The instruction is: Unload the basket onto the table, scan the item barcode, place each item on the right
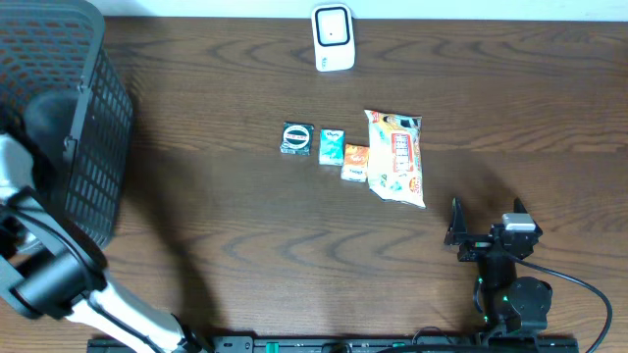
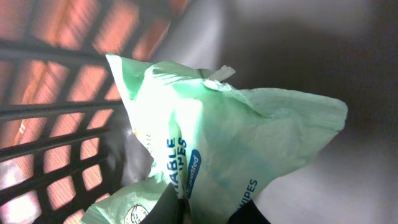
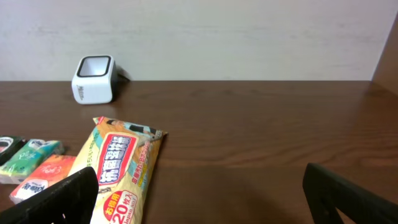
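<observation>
Gripping the green wipes pack point(image 2: 230, 143) with the left hand point(image 2: 208, 213), clenching on the crumpled lower edge and pinching it between dark fingers point(image 2: 171, 208). Holding the pack inside the basket point(image 2: 56, 112), close to the slatted wall, with blue lettering running up the face turned toward the wrist camera. Showing a corner of the same green pack point(image 2: 124, 208) folded by the grip, mostly hidden. Reaching down into the basket at the far left corner of the bench point(image 1: 216, 216), so hiding the pack itself from the overhead view. Showing the white scanner point(image 1: 334, 37) standing at the middle of the far edge, well apart from the basket. Lying in a short row near the middle of the bench, between scanner and front edge: a black-and-green packet point(image 1: 296, 138), a teal packet point(image 1: 333, 145) just beside it, an orange packet point(image 1: 355, 162) next along, and a large yellow pack point(image 1: 396, 157) with red lettering at the right end, right up against the orange one. Resting the right hand point(image 3: 199, 186) near the front right corner of the bench, released, jaws spread wide and grasping nothing, facing the yellow pack and the scanner beyond.
</observation>
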Motion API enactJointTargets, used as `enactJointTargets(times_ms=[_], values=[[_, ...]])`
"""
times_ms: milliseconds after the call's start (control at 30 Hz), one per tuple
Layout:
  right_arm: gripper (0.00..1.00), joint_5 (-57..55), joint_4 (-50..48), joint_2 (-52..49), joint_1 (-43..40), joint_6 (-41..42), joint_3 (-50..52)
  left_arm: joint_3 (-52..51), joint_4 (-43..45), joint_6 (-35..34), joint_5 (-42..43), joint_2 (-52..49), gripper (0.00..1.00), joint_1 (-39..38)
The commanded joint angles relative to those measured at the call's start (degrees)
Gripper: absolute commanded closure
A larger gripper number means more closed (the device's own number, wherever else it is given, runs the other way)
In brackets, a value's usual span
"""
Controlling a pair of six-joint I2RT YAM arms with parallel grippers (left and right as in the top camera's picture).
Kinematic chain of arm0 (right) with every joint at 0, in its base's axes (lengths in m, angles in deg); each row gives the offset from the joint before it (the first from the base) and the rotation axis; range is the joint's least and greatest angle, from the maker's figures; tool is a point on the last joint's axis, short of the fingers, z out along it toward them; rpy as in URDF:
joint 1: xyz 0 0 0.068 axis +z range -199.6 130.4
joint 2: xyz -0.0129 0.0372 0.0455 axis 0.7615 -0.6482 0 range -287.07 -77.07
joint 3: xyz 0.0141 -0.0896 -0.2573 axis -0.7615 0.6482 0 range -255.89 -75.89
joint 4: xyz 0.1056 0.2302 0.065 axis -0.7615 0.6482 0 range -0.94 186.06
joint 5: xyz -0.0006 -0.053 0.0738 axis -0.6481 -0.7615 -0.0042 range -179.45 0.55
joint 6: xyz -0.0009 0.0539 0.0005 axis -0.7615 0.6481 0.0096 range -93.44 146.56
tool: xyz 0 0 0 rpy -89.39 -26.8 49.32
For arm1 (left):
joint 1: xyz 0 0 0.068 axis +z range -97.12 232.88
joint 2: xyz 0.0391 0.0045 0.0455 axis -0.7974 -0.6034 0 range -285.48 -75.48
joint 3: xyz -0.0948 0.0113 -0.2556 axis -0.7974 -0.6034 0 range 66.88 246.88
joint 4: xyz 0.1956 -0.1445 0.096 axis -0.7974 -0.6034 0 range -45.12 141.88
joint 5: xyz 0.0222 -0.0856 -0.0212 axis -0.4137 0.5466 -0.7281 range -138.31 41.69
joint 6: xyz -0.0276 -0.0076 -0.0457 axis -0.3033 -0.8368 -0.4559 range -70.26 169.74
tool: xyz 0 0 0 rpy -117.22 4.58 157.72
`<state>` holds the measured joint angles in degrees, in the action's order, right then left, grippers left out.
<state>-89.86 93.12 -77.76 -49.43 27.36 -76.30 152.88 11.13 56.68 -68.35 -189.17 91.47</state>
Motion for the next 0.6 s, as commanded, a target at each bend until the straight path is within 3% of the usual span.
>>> enactJointTargets(times_ms=[0,167,233,433,567], values=[[0.01,0.1,0.2,0.3,-0.5,0.2,0.1,0.3,1.3,-3.2,4.5,11.8,0.92,-5.3],[0.01,0.1,0.2,0.3,-0.5,0.2,0.1,0.4,6.3,-3.3,19.4,22.8,0.93,-11.2],[0.01,0.1,0.2,0.3,-0.5,0.2,0.1,0.4,9.0,-6.3,24.2,26.9,0.93,-13.9],[0.01,0.1,0.2,0.3,-0.5,0.2,0.1,0.4,11.5,-23.3,25.5,36.2,0.92,-21.7],[0.01,0.1,0.2,0.3,-0.5,0.2,0.1,0.3,10.9,-25.3,25.8,39.8,0.93,-27.0]])
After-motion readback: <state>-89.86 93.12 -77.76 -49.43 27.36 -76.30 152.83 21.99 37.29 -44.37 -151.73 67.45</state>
